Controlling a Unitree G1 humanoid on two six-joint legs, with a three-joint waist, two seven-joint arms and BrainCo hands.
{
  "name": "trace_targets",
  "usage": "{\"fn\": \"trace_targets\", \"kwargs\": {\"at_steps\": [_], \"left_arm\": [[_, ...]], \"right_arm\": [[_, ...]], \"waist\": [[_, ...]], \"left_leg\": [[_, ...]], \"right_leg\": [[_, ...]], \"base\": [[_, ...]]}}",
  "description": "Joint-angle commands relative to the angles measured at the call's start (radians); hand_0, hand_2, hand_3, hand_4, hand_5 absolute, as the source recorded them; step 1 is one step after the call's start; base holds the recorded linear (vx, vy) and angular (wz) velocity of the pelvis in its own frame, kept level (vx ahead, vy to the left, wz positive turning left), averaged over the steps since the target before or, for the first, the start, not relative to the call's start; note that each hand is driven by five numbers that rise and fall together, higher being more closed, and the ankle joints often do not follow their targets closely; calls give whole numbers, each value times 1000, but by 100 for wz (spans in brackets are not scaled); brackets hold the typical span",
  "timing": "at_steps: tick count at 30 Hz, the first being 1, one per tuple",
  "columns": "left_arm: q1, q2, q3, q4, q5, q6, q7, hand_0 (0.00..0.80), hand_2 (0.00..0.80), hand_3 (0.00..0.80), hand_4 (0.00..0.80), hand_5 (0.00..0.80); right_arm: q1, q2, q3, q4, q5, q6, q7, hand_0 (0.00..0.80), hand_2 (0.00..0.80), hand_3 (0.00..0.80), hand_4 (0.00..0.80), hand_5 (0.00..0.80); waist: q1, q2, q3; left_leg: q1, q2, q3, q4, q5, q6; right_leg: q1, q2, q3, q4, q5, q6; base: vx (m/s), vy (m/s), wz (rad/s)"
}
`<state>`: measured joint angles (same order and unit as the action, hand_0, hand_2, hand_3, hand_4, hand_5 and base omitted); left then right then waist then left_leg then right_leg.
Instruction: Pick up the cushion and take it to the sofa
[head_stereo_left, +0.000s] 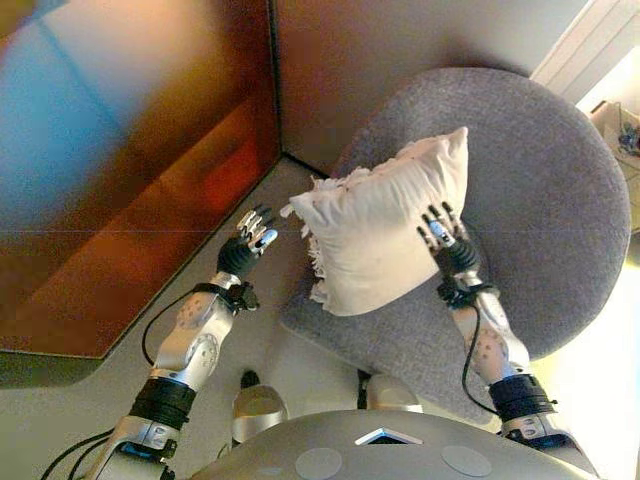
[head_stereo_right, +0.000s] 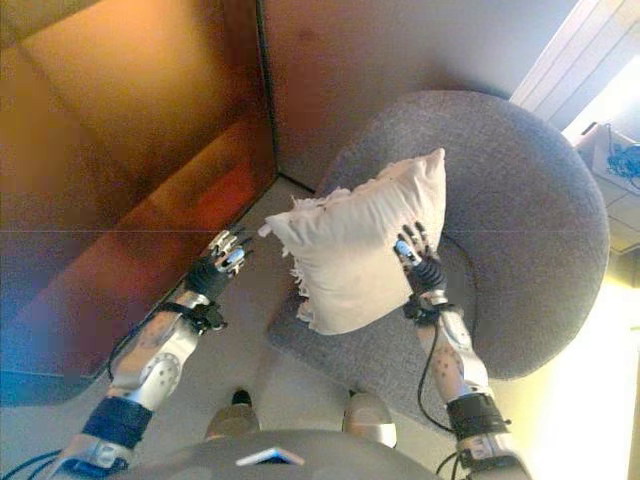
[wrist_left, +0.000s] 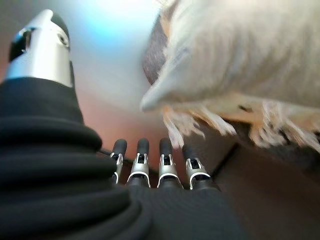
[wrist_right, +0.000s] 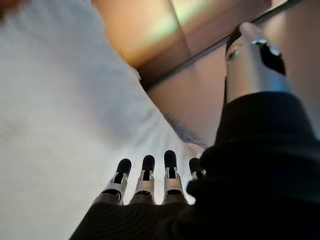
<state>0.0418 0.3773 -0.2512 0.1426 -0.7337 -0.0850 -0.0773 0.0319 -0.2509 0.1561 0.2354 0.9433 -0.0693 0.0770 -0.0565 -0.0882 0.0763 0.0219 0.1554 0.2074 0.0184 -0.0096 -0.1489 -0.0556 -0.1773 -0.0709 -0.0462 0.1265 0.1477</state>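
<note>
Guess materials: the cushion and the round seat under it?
Cushion: cream woven cloth, matte and soft-looking, with a frayed fringe along its edge; probably cotton or linen. Round seat: grey upholstery with a nubby, felt-like surface, no sheen; likely wool blend or synthetic, though the exact fibre cannot be told.
</note>
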Motion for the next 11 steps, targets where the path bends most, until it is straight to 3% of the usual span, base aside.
{"fn": "trace_targets", "kwargs": {"at_steps": [1,6,11], "left_arm": [[-1,-19,17,0,18,-103,-54,0,0,0,0,0],[7,-31,-2,-25,8,-106,-23,0,0,0,0,0],[6,-18,-20,-40,15,-102,2,0,0,0,0,0]], "right_arm": [[-2,17,6,-39,150,-13,100,0,0,0,0,0],[42,45,42,-51,181,19,137,0,0,0,0,0],[33,4,63,-52,52,-6,94,0,0,0,0,0]], "waist": [[-7,44,-7],[-21,51,-5],[-17,52,-4]], "left_leg": [[7,-39,38,-31,12,75],[18,-49,51,-32,7,82],[16,-56,43,-27,3,82]], "right_leg": [[10,-29,-25,-12,13,75],[17,-28,-13,-14,10,71],[25,-29,-19,-20,8,68]], "base": [[-22,65,-14],[-18,56,-7],[-17,19,-4]]}}
